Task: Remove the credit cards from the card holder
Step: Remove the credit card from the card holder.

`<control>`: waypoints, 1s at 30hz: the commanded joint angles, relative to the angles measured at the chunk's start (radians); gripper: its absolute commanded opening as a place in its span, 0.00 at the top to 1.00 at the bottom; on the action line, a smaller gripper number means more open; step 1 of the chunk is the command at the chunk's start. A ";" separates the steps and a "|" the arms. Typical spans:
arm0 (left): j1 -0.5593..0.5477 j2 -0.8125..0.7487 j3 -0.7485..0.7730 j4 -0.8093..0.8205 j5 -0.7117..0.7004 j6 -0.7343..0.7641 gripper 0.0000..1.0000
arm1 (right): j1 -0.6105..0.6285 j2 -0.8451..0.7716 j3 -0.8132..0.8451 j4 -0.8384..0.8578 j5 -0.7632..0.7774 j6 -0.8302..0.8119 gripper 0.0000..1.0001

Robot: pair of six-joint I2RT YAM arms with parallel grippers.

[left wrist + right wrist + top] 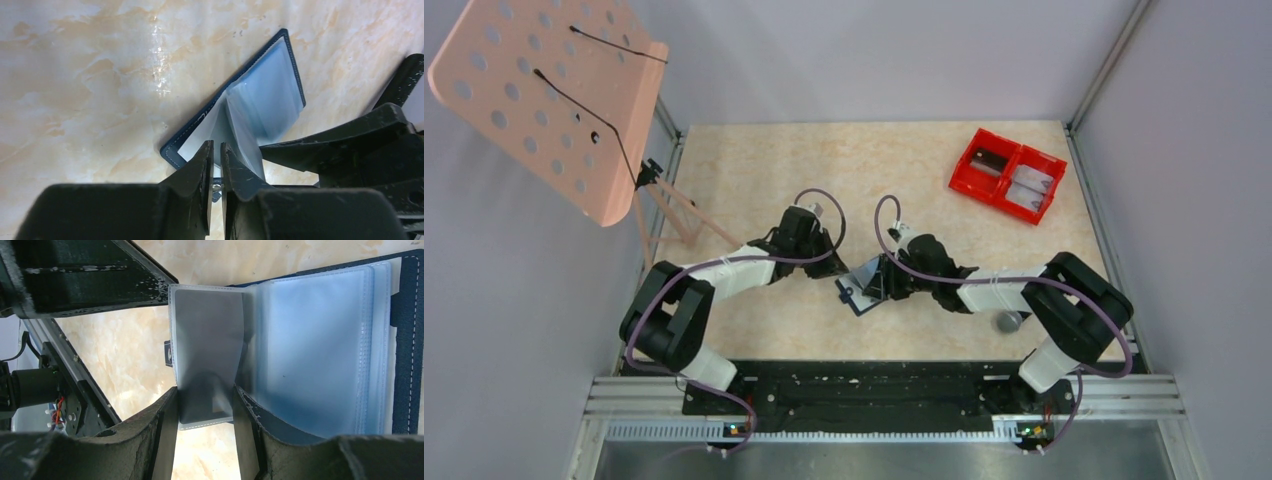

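1. Beige marbled counter (754, 160) inside pale grey walls, with two arms bolted at the near edge.
2. Nearest: one grey-headed microphone (1007, 322) on the counter, just beside the right arm.
3. Mid-counter, between the two grippers: one navy card holder (867, 285), lying open, cover flat, clear sleeves fanned upward. Number of sleeves unclear.
4. Across one raised sleeve: right gripper (205, 390), clamped, squeezing the sleeve narrower between its fingers. One dark card (207, 340) inside.
5. At a corner of that same sleeve: left gripper (216, 145), nearly closed, only a slit between the jaws. Grip on anything: cannot tell.
6. Farther right: one red bin (1010, 171) with two compartments, a dark item in the left one, pale items in the right one, too small to identify.
7. Far left: one pink perforated board (544, 100) on a stand.
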 commanded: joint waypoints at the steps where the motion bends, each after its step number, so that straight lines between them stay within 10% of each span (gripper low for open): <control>1: 0.004 0.026 0.049 -0.025 -0.010 0.019 0.85 | -0.008 -0.023 -0.021 -0.002 -0.018 0.009 0.58; 30: -0.001 0.171 0.107 0.194 0.306 -0.073 0.85 | -0.092 -0.199 0.108 -0.299 0.062 -0.120 0.36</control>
